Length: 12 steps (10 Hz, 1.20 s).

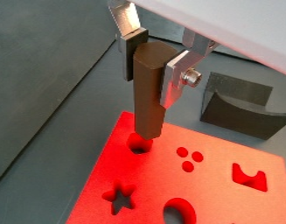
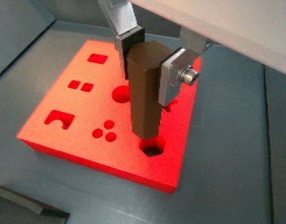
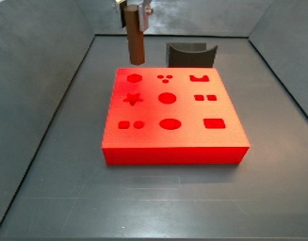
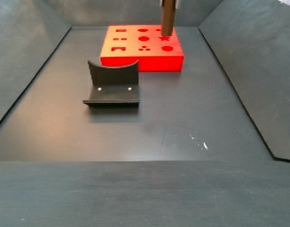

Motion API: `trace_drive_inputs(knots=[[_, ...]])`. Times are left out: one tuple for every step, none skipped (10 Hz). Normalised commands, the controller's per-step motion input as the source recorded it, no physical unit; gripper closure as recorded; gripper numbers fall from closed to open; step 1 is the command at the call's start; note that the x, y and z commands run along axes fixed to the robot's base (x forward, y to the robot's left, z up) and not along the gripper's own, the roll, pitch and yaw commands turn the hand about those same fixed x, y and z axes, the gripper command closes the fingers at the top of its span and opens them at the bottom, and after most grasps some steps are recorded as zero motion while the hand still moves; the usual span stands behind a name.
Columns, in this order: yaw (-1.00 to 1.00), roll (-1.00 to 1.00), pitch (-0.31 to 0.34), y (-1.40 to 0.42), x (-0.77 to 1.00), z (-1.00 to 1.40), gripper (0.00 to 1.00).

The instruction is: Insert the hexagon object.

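Wrist views alone show the gripper (image 2: 155, 54) clamped on the upright hexagon object (image 2: 144, 92), whose lower end stands just over a hexagonal hole (image 2: 151, 148) at a corner of the red block (image 2: 75, 118). They also show the dark grey curved block (image 4: 113, 84), standing well apart.

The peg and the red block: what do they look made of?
The hexagon object, held upright in the gripper over a hole at the block's corner, looks like wood: matte, even brown, no shine, though no grain is visible. The red block looks like moulded or printed plastic, perhaps foam: uniform saturated red, soft sheen, clean cut-outs. The fingers look like brushed metal.
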Motion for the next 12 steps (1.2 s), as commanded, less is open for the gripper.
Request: trace_drive_inputs(knots=[[0.0,-0.21,0.027,0.25,0.0,-0.57,1.0],[-0.11,-0.32,0.0,0.35,-0.03,-0.57,1.0],[-0.08,-0.28,-0.099,0.23,0.0,-0.39,1.0],[-0.09,-0.19,-0.217,0.03,-0.12,-0.13,1.0],[-0.25,0.0,-0.17,-0.24,0.0,0.37,1.0],[-0.28,-0.09,-0.176,-0.19,0.0,0.28,1.0],[-0.24,-0.12,-0.25,0.0,-0.2,0.0,1.0],[-0.06,0.02,-0.12,0.08,-0.09,-0.25,1.0],[-0.05,0.02,-0.124,0.09,-0.1,-0.24,1.0],[-0.11,-0.03,-0.106,0.0,-0.07,-0.27,1.0],[-0.08,-0.14,-0.079,0.0,0.0,-0.24,1.0],[0.0,-0.14,-0.054,0.0,0.02,-0.19,1.0]])
